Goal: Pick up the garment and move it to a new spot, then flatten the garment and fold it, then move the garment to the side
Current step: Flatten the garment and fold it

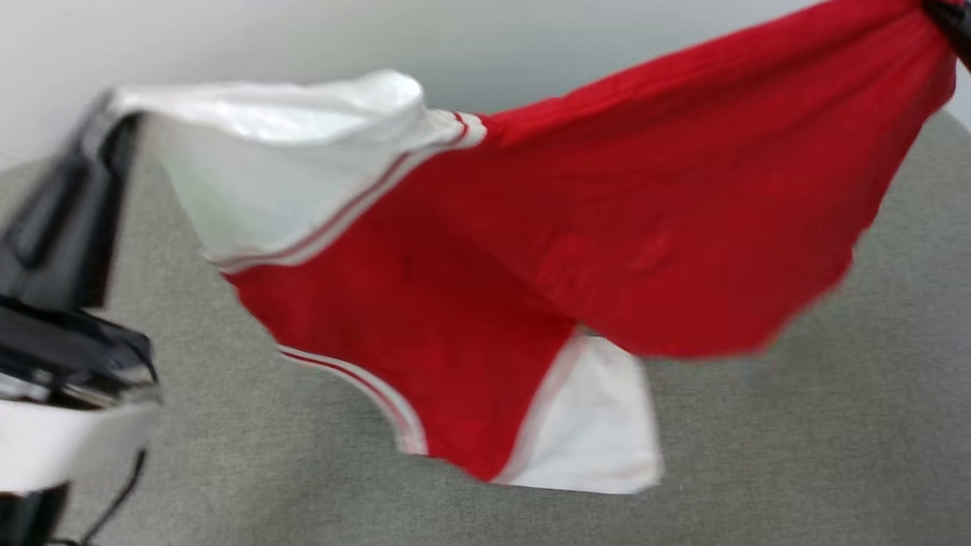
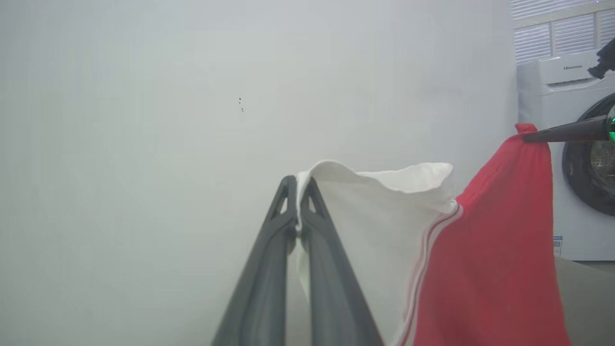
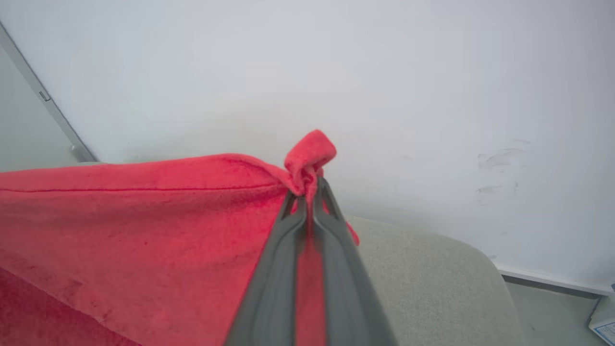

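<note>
Quick headcount, nothing more: one garment (image 1: 592, 227), a red jersey tee. Two white sleeves on it, so one upper sleeve (image 1: 281, 182) and one lower sleeve (image 1: 599, 425). Two grippers, one left gripper (image 2: 299, 185) and one right gripper (image 3: 310, 190), with two long dark fingers each, so four fingers total. One grey padded surface (image 1: 227, 455). One white washing machine (image 2: 562, 158) with one round door, seen in the left wrist view.
</note>
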Tool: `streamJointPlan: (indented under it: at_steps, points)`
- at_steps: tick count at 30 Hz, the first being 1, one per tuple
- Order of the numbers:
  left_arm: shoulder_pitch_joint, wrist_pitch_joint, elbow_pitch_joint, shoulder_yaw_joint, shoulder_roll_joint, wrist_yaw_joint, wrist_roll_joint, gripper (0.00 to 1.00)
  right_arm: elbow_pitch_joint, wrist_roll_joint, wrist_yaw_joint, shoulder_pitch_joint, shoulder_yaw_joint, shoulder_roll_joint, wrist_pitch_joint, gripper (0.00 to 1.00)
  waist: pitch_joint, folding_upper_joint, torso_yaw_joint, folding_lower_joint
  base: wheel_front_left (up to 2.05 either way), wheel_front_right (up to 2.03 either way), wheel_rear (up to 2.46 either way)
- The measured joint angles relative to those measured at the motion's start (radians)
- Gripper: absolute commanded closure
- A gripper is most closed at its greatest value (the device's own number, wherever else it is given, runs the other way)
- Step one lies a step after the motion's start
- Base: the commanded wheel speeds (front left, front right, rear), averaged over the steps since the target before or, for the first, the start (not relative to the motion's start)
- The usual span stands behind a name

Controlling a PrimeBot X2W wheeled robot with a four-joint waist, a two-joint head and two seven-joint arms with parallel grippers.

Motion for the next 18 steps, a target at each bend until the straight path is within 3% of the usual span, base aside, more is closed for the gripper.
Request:
streamJointPlan:
  at_steps: [8,18]
  points:
    - [-0.234,-0.010,-0.015,0.101,0.034,0.025,-0.002,1.00,-0.104,0.015,0.000,-0.056,-0.025,0.051,-0.046,1.00,-0.028,0.0000,-0.064,0.0000,0.00,0.00,0.00]
    - [-0.518,0.036,0.063,0.105,0.080,0.036,0.000,1.00,-0.156,0.005,0.000,-0.116,-0.055,0.094,-0.097,1.00,0.036,0.0000,-0.110,0.0000,0.00,0.00,0.00]
